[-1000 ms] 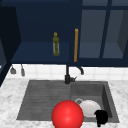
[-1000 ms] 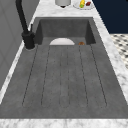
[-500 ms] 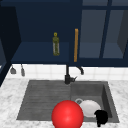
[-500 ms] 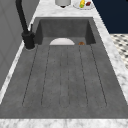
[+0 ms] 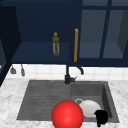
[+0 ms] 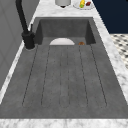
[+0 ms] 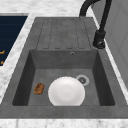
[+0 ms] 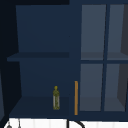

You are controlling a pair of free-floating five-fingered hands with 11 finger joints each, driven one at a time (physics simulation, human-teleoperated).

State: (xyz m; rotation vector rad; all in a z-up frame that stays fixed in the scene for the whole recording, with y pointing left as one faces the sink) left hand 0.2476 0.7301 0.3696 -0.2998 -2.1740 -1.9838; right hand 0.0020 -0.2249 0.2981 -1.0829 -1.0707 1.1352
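— Dark blue cabinets hang over our grey sink, and a green bottle stands on the open shelf beside an orange handle.

— Down in the basin, we see a white plate by the drain, with a small brown sponge near the middle of the front wall.

— Our right hand hovers in front of the sink, a dark lump; we cannot tell whether it grips. A red ball hovers in front of the sink.

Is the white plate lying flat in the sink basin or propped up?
Flat. The right side view shows the white plate face-up on the floor of the sink basin, beside the drain, leaning on no wall.
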